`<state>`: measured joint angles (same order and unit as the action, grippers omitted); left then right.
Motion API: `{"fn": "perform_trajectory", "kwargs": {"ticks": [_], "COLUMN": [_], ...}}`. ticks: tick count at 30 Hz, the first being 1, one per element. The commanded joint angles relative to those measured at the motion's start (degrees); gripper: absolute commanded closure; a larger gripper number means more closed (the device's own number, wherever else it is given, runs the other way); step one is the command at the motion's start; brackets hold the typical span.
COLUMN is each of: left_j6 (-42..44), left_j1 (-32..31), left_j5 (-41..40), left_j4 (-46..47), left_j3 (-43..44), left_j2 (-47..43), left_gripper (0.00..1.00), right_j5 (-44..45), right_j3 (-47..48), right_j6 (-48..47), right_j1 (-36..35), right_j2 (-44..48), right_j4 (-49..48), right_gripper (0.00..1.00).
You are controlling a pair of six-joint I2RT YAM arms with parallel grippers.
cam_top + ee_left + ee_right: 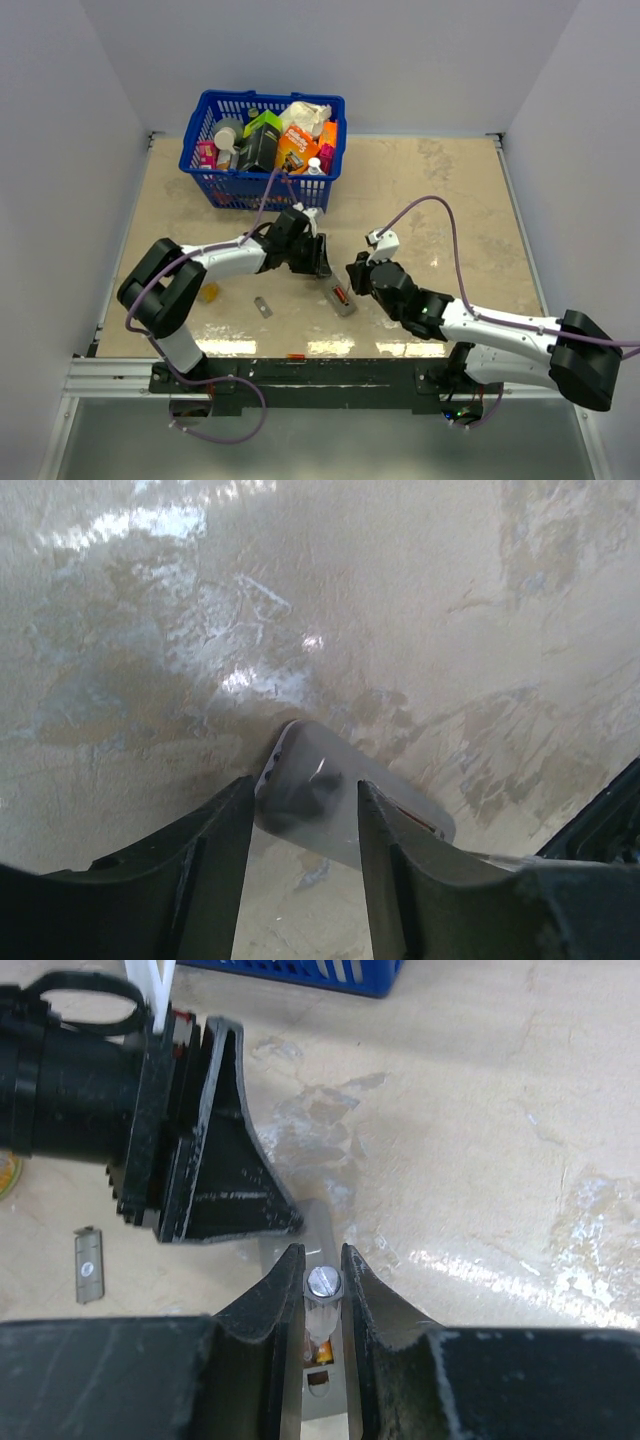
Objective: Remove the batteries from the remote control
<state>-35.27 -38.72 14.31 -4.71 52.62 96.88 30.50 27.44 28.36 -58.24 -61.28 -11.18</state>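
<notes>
**benchrat:** So where were you at with it?

**me:** The remote control [318, 765] lay back-up on the table [450, 200] between my arms, batteries [341, 296] not out yet. My left gripper [318, 262] straddled its far end, jaws partway open. My right gripper [322, 1255] was pinched narrow on a silver-capped piece [322, 1282]. Battery or tool, couldn't tell.

**benchrat:** Next?

**me:** Probably steady it with the left, then lever a cell out gently.
</notes>
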Motion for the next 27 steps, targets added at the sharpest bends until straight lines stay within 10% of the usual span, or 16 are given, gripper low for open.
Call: {"fn": "perform_trajectory", "kwargs": {"ticks": [1,27], "left_j6": [1.3,-19.6], "left_j1": [-1.7,-12.5], "left_j5": [-3.2,-6.7], "left_j4": [-1.6,13.2], "left_j3": [-0.8,-20.1], "left_j2": [0.9,-16.7], "left_gripper": [0.51,0.74], "right_j5": [1.9,-3.0], "right_j3": [2.2,5.0], "right_j6": [-6.5,-10.9], "right_j1": [1.5,3.4], "right_j2": [-2.8,-3.0], "right_j4": [-4.7,-8.0], "right_gripper": [1.0,1.0]}}
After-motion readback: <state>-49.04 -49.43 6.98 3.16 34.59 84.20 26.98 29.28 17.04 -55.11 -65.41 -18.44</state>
